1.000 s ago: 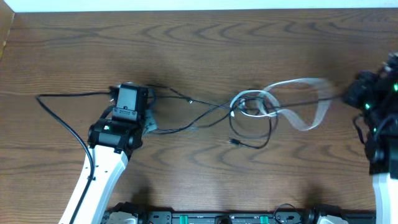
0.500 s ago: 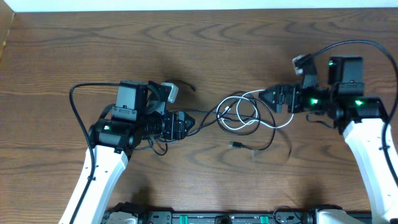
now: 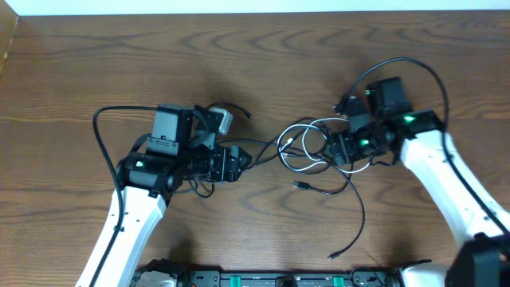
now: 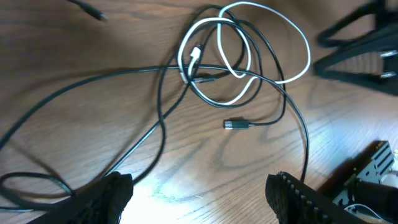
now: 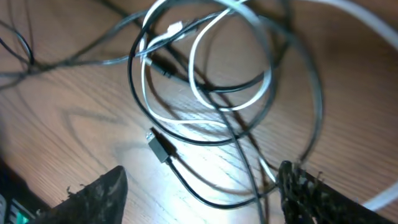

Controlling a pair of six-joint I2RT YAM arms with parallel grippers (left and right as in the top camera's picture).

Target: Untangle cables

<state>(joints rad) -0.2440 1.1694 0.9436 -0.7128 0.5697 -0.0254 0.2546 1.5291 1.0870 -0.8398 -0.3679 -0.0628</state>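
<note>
The cables (image 3: 305, 147) lie in a loose tangle at the table's middle: a white loop wound through several black ones. One black plug (image 3: 301, 186) rests just in front of the tangle, and a black tail (image 3: 362, 223) runs toward the front edge. My left gripper (image 3: 239, 159) is open just left of the tangle. In the left wrist view nothing sits between its jaws (image 4: 199, 199); the white cable (image 4: 308, 56) and plug (image 4: 236, 124) lie ahead. My right gripper (image 3: 335, 150) is open over the tangle's right side. In the right wrist view black strands pass under its gripper (image 5: 202, 193), ungripped, near the plug (image 5: 160, 147).
Thick black arm wires arch beside each wrist, one on the left (image 3: 100, 135) and one on the right (image 3: 406, 64). A dark equipment rail (image 3: 279, 279) runs along the front edge. Bare wood (image 3: 263, 64) stretches behind the cables.
Both grippers went from shut to open. The stretched cables dropped slack into a heap. The right arm swung in from the far right to the tangle; the left gripper turned to point right.
</note>
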